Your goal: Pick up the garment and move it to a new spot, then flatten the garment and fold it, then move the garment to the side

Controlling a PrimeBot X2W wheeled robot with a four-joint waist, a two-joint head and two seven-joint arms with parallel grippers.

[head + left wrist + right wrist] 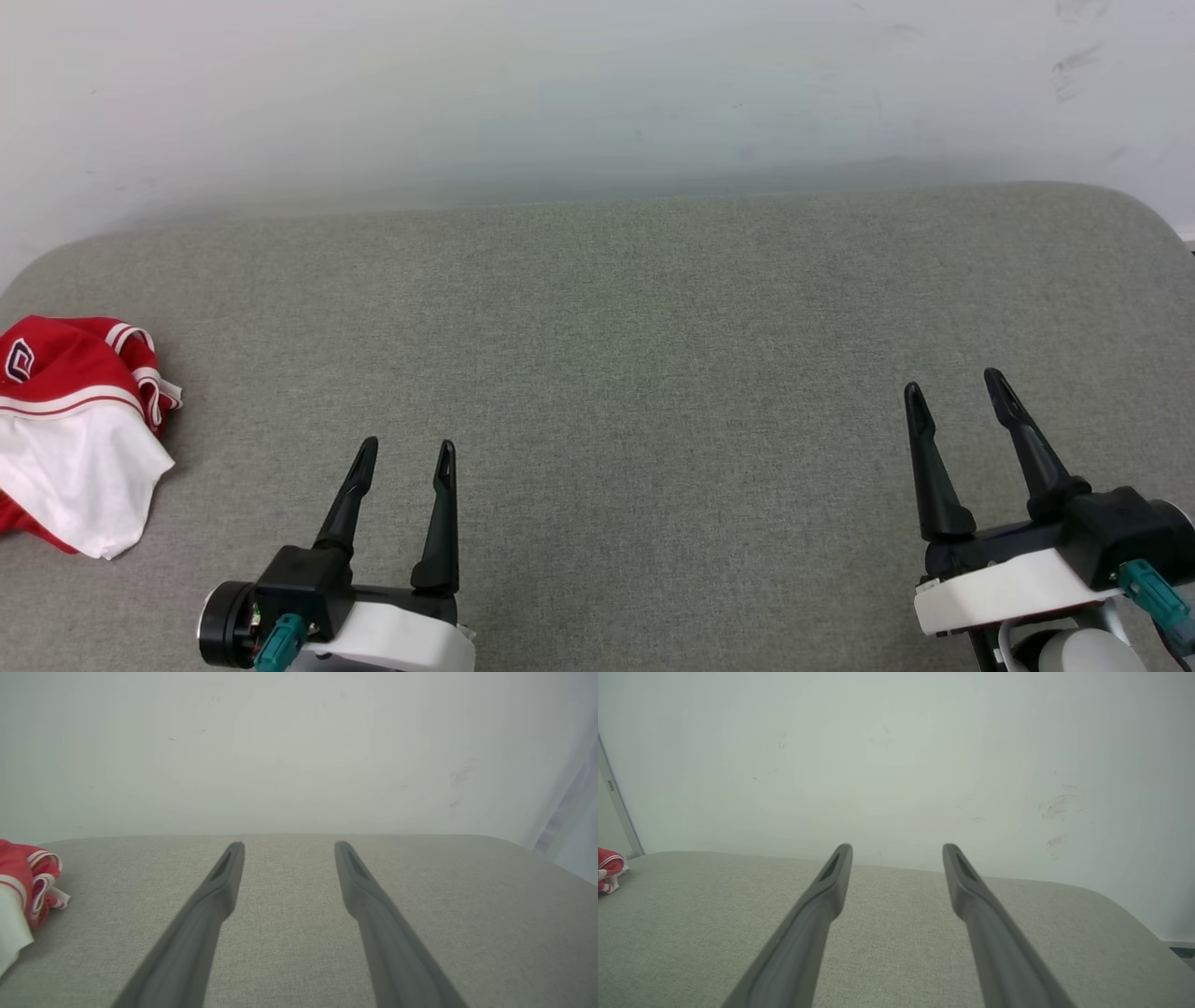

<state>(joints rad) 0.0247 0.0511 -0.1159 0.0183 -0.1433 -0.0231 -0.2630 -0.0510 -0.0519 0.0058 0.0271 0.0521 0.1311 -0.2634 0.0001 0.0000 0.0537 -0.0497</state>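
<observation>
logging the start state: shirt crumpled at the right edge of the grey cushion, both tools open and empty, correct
No: the shirt is crumpled at the left edge of the grey cushion, as the head view shows. The left tool and right tool are open and empty.

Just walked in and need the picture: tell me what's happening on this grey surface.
Nothing is being handled yet. The red and white garment lies crumpled at the left edge of the grey padded surface. The left hand and the right hand hover open and empty, apart from the garment; the left hand is nearer to it.
</observation>
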